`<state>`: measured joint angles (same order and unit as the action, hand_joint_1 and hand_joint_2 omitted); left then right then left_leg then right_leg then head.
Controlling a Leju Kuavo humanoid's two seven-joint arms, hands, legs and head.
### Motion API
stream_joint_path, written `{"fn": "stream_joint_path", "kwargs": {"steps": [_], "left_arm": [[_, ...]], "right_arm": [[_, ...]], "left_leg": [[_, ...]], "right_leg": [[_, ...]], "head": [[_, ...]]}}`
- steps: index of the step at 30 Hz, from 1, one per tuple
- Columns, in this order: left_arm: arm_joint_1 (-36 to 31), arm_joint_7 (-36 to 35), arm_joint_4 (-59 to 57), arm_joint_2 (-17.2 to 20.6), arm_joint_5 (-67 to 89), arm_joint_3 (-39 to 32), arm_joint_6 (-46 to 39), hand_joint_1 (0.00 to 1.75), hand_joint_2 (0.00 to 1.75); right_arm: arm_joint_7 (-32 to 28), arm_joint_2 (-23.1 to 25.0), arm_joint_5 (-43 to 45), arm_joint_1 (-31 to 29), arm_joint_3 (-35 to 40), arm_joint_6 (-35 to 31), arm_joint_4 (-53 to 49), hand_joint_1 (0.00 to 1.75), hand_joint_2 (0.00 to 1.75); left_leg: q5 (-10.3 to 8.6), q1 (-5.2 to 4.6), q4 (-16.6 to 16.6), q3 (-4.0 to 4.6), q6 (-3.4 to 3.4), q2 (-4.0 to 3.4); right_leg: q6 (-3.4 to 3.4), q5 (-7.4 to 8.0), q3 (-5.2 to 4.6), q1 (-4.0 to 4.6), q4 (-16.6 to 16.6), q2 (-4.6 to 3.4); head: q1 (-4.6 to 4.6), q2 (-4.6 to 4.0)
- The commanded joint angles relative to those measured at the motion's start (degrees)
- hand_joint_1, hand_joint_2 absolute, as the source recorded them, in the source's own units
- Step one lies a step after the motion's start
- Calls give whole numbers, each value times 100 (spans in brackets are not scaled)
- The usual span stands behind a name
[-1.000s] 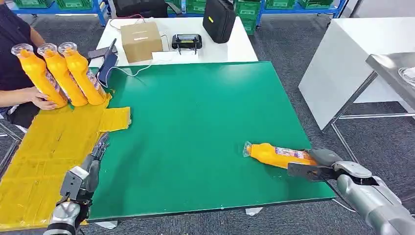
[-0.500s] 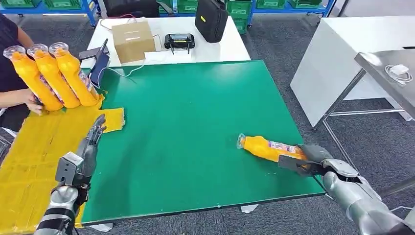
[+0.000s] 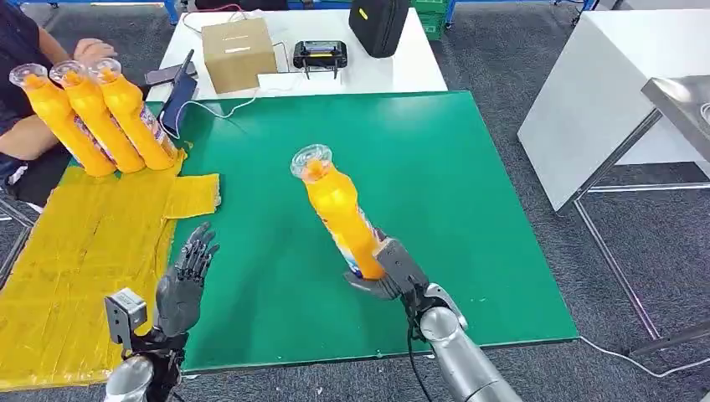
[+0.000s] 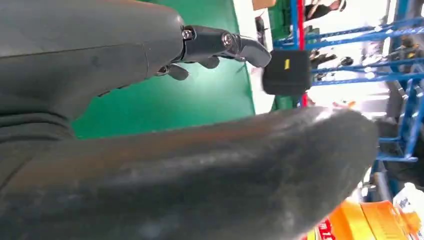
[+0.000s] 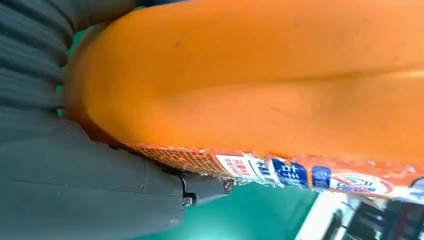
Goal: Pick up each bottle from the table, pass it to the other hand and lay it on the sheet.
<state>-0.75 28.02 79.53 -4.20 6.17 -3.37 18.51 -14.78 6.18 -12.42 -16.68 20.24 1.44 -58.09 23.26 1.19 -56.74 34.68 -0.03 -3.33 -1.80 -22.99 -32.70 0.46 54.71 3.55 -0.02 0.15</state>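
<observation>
Right hand [image 3: 389, 272]: clamped round the base of the bottle [image 3: 336, 207], holding it above the green mat [image 3: 419, 167], cap end up and leaning toward the far left. In the right wrist view the orange body [image 5: 260, 75] lies against the palm, its printed label just beside a dark finger.
Left hand [image 3: 186, 280]: raised over the near left part of the mat, fingers apart and pointing up, holding nothing; the left wrist view shows its dark fingertips [image 4: 250, 47] free above the green.
Sheet [image 3: 75, 251]: yellow, on the left, reaching past the mat's left edge, a flap of it lying on the green.
Three bottles [image 3: 92, 117]: side by side at the sheet's far end, caps up.
Person [image 3: 25, 92]: at the far left, behind those bottles.
White table [image 3: 402, 71]: beyond the mat, with a cardboard box [image 3: 239, 52], a black controller [image 3: 318, 54] and a black bag [image 3: 378, 23].
</observation>
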Motion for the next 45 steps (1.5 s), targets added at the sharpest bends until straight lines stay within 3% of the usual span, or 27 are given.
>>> {"fn": "stream_joint_path", "kwargs": {"steps": [1, 10, 23, 30, 35, 40, 45], "left_arm": [[21, -114, 339, -285, -14, 484, -241, 0, 175], [67, 349, 724, -343, 1011, 1156, -1299, 0, 175], [69, 355, 702, -334, 1022, 1144, -1307, 0, 175], [96, 629, 553, -274, 1363, 1259, -1414, 0, 175], [-4, 427, 215, -196, 1653, 1208, -1517, 0, 175], [-51, 210, -137, -101, 1632, 947, -1430, 0, 175], [-46, 72, -297, -109, 899, 686, -718, 0, 175]], "right_arm": [[35, 664, 103, -410, 277, -10, 529, 175, 175], [88, 1208, 8, -770, 1606, 130, 1592, 175, 175], [55, 1172, 36, -782, 1718, 111, 1636, 175, 175], [12, 1335, -196, -609, 2752, 389, 1904, 175, 175], [-55, 1212, -439, -554, 3474, 361, 1771, 175, 175], [-46, 1113, -756, -499, 3780, 186, 1518, 175, 175], [-18, 1140, -923, -542, 3913, 113, 1473, 175, 175]], "left_leg": [[10, -11, -4, -9, 6, 15], [8, -17, 2, 2, 5, 14], [2, -20, 6, 13, 7, 38], [1, -22, 8, 13, 6, 27], [11, -29, 12, -14, 8, 55], [-3, -23, 11, 22, 7, 35], [0, -25, 10, 19, 5, 38]], "right_leg": [[-2, -11, 2, -18, 15, -37], [0, -10, -7, -19, 8, -34], [-1, -8, -13, -25, 3, -15], [0, -6, -14, -21, -2, -12], [1, -25, 10, -34, 5, -23], [0, -7, -27, -23, -3, -4], [1, -9, -23, -26, 0, -9]], "head": [[2, 0], [2, 0], [2, 0], [2, 0], [0, 0], [2, 0], [0, 0]]}}
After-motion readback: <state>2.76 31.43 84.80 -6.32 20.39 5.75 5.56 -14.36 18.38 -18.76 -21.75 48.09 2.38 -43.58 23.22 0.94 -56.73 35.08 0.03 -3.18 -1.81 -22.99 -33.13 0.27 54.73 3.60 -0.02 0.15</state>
